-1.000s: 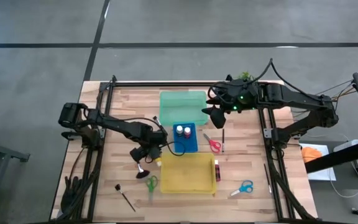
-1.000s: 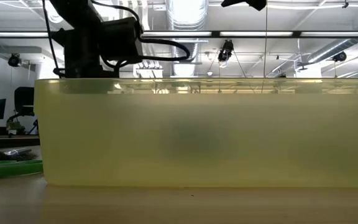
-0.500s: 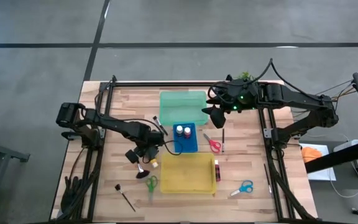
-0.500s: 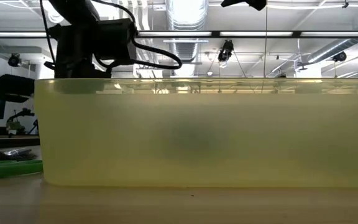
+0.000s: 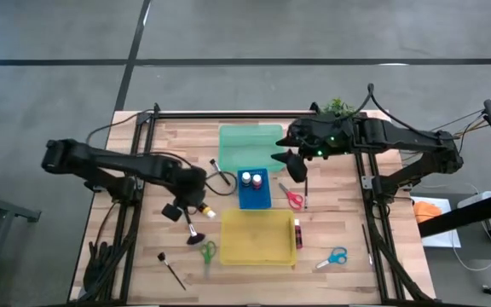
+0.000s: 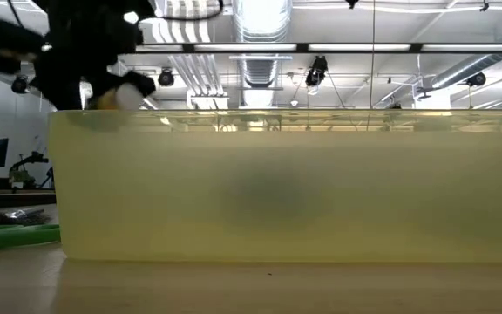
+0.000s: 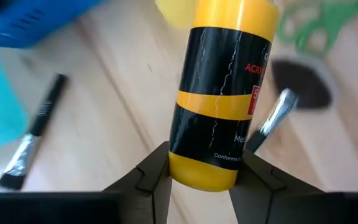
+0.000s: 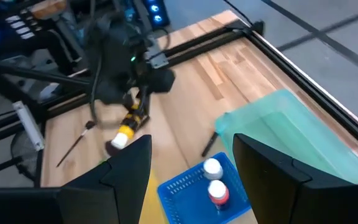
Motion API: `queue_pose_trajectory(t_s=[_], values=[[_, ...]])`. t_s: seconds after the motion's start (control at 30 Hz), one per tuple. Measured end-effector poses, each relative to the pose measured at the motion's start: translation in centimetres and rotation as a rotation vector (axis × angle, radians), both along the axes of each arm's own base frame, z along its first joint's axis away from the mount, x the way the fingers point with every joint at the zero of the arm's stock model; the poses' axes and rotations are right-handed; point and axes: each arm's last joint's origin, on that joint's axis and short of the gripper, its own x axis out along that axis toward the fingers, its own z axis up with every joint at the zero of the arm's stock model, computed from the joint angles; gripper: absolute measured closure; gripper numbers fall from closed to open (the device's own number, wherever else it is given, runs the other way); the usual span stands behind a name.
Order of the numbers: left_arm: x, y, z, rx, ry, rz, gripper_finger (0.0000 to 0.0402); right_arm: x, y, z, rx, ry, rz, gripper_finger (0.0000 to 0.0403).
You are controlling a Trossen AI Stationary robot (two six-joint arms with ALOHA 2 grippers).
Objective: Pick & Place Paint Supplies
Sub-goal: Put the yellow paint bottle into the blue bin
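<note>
Your left arm has pulled back toward the left of the high view, and its left tool (image 5: 196,205) has closed from spread to pinching the yellow paint bottle (image 7: 219,93), now lifted off the counter (image 5: 339,230) beside the yellow tray (image 5: 254,239). Next, probably, comes bringing the bottle to your right tool. Your right tool (image 5: 288,162) waits spread, upper right.

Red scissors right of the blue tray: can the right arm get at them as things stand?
Probably yes. The right pincer hangs open, holding nothing, high above the red scissors, which lie bare on the table with only a thin brush beside them.
</note>
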Motion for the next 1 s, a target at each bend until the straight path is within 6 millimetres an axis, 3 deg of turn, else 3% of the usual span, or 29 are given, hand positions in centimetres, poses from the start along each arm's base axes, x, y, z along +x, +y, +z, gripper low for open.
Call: queue_pose_trajectory(t_s=[0.17,0.4,0.7,1.0], values=[[-0.6,0.0,2.6,-0.082,-0.186,0.161,0.0263,1.0,1.2,-0.2,-0.018,-0.022,0.057,0.0178],[0.9,0.0,5.7,-0.184,-0.403,0.290,0.0262,3.9,2.7,-1.6,-0.050,-0.021,0.136,0.0178],[1.7,0.1,8.7,-0.213,-0.524,0.388,0.0261,6.4,4.4,-1.1,-0.107,-0.067,0.247,0.0178],[2.0,0.2,9.4,-0.226,-0.549,0.420,0.0261,9.1,4.6,-1.1,-0.232,-0.010,0.286,0.0178]])
